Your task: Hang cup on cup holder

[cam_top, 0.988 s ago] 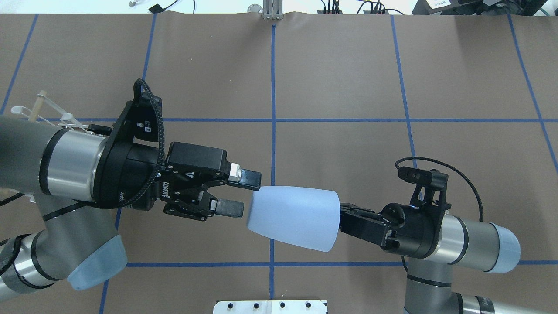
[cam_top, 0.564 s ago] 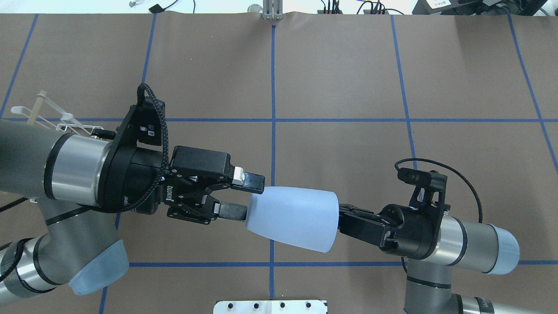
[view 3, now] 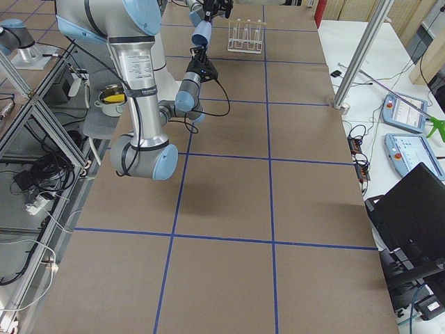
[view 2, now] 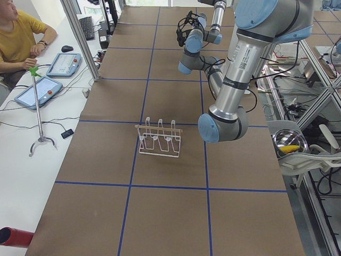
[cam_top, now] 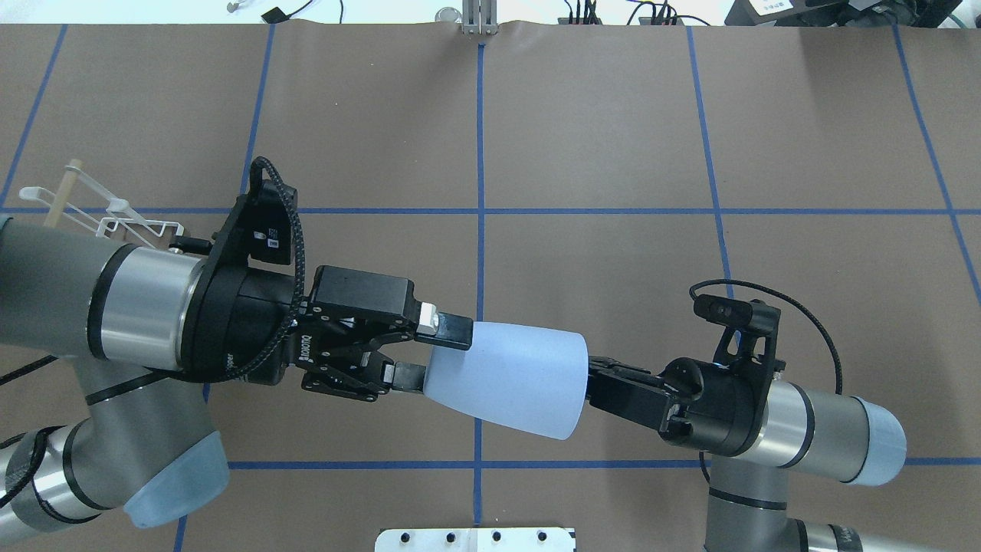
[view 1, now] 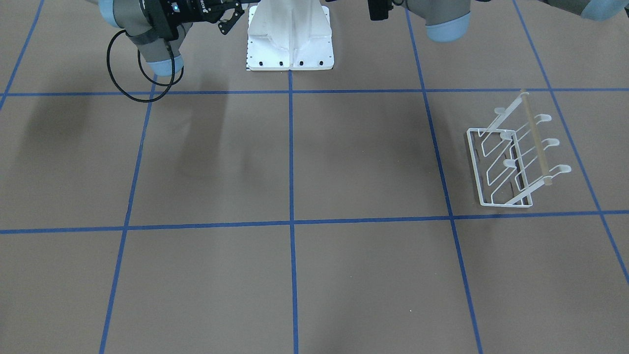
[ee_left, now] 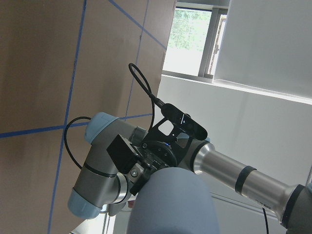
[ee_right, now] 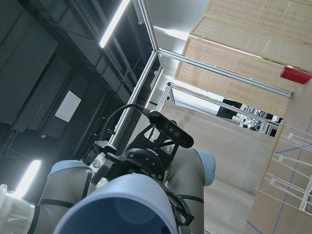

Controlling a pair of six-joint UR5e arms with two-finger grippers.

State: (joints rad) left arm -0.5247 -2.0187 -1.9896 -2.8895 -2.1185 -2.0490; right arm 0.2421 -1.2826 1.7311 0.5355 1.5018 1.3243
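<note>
Status: cup point(cam_top: 510, 379) was up off the table point(view 1: 344, 162), lying roughly horizontal in the air. It was well apart from the cup holder point(view 1: 511, 160), off to the robot's right of it and nearer the robot. The right gripper point(cam_top: 596, 382) was clamped on the wide rim, the end facing away from the cup holder. The left gripper point(cam_top: 443, 355) was at the narrow base, the end facing the cup holder. One finger lay along the cup's far side; the other met the base edge and went out of sight behind it. Couldn't tell whether the left fingers were pinching or just bracketing it. The cup holder stood on the table, prongs slanted up — the left arm hid most of it in the overhead view.
</note>
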